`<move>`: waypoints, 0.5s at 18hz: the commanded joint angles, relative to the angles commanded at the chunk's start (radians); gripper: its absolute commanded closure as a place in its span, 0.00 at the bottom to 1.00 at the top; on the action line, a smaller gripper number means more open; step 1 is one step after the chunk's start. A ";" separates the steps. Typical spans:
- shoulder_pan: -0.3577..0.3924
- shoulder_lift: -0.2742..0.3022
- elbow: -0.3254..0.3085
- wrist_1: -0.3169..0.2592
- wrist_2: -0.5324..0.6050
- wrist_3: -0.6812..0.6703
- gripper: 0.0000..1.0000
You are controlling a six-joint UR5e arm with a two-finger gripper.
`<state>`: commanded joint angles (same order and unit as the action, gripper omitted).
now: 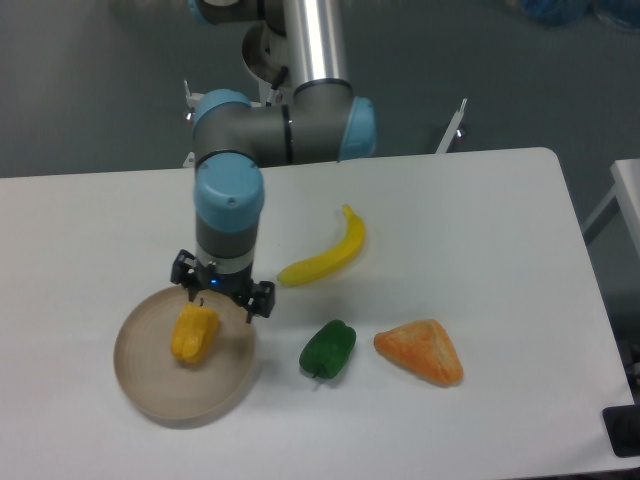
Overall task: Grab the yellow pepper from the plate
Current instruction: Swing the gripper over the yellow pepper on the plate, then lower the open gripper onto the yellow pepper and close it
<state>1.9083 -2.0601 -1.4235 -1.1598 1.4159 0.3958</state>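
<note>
The yellow pepper [194,334] is small, blocky and yellow-orange. It lies on the round beige plate [150,385] at the front left of the table, near the plate's centre. My gripper [221,297] points straight down over the plate's far right rim, just behind and to the right of the pepper. Its two black fingers [262,299] stand spread wide apart with nothing between them. The pepper is apart from the fingers, and the arm's wrist hides the gripper's top.
A long curved yellow banana [326,257] lies behind and right of the plate. A green pepper [328,349] sits just right of the plate. A larger orange triangular wedge [421,351] lies further right. The white table's front edge [300,472] runs close below the plate.
</note>
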 joint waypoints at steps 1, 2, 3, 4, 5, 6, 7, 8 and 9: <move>-0.002 -0.003 -0.002 0.008 0.000 -0.011 0.00; -0.002 -0.006 -0.003 0.012 0.002 -0.014 0.00; -0.002 -0.008 -0.012 0.015 0.002 -0.014 0.00; -0.003 -0.008 -0.018 0.026 0.002 -0.014 0.00; -0.003 -0.009 -0.025 0.040 0.002 -0.014 0.00; -0.006 -0.009 -0.032 0.052 0.005 -0.014 0.00; -0.017 -0.011 -0.037 0.060 0.012 -0.014 0.00; -0.025 -0.012 -0.038 0.060 0.021 -0.014 0.00; -0.028 -0.014 -0.038 0.060 0.026 -0.014 0.00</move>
<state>1.8807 -2.0739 -1.4619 -1.0999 1.4419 0.3820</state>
